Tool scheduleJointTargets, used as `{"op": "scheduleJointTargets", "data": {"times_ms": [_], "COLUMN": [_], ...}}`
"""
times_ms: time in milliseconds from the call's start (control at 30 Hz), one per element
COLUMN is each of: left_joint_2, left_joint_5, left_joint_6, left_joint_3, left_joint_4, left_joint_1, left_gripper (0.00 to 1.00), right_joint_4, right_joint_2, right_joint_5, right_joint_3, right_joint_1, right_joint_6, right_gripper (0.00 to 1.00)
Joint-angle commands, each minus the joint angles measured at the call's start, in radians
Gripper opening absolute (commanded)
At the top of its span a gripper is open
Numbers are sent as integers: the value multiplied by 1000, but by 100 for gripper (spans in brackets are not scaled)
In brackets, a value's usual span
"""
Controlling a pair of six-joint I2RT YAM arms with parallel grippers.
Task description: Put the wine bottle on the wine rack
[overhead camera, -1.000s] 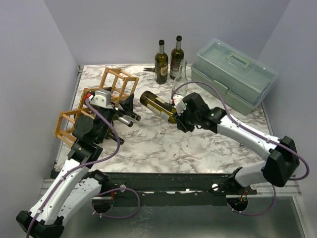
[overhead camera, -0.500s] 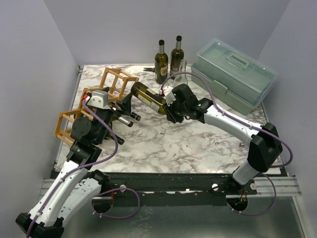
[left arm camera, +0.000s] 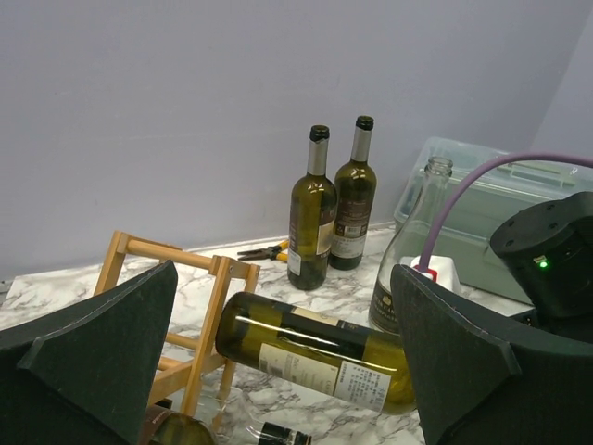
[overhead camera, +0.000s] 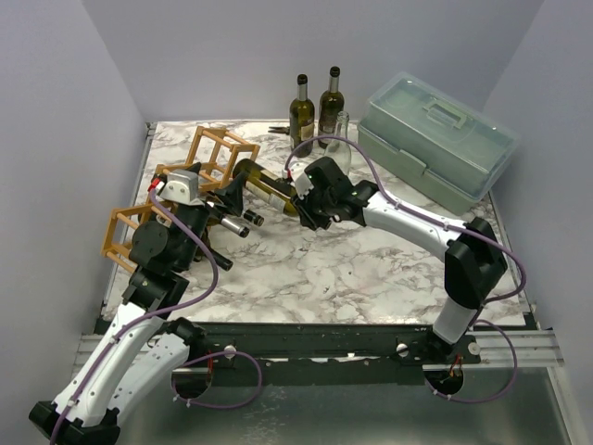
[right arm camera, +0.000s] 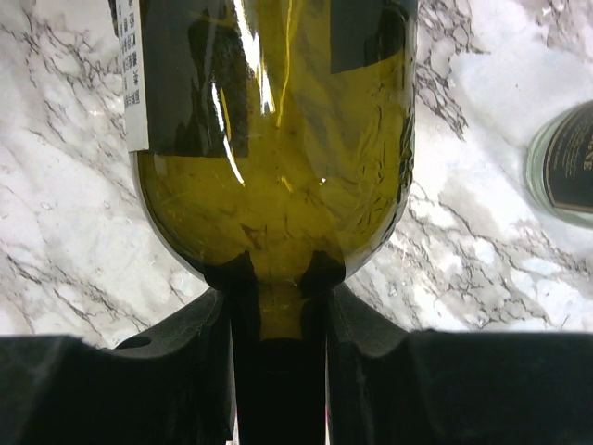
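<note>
The wine rack (overhead camera: 220,154) of thin wooden sticks stands at the table's left; it also shows in the left wrist view (left arm camera: 176,278). My right gripper (overhead camera: 304,197) is shut on the neck of a green wine bottle (overhead camera: 264,182) and holds it lying sideways, base toward the rack. In the right wrist view the bottle (right arm camera: 278,158) fills the frame, its neck clamped by the gripper (right arm camera: 278,311). My left gripper (overhead camera: 230,199) is open and empty beside the rack. In the left wrist view the gripper (left arm camera: 283,278) frames the held bottle (left arm camera: 315,348), whose base is at the rack's corner post.
Another bottle lies in the rack, its dark neck (overhead camera: 243,221) sticking out. Two dark bottles (overhead camera: 302,116) and a clear bottle (overhead camera: 341,139) stand at the back. A pale green toolbox (overhead camera: 435,139) is at the back right. Pliers (overhead camera: 278,131) lie by the wall.
My right gripper has carried the green bottle leftward and slightly back, from mid-table to the rack's edge. My left arm has hardly moved.
</note>
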Motion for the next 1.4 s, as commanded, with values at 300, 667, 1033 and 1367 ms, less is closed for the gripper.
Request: {"op": "scheduleJointTargets", "data": {"times_ms": [300, 667, 1033, 1367], "left_joint_2": [-23, -44, -67, -73], "left_joint_5": [-31, -87, -114, -114], "left_joint_6": [-18, -13, -12, -19], "left_joint_3": [-12, -16, -18, -18], "left_joint_4": [21, 20, 19, 19], "left_joint_1": [7, 7, 8, 10], "left_gripper": [98, 98, 98, 98], "right_joint_4": [136, 110, 19, 41], "right_joint_2": [111, 261, 438, 510], "right_joint_5": [8, 30, 53, 69], "right_joint_3": [194, 391, 649, 730], "right_joint_1": [22, 27, 38, 57], "right_joint_6": [-17, -81, -111, -149], "right_gripper": [0, 0, 0, 0]}}
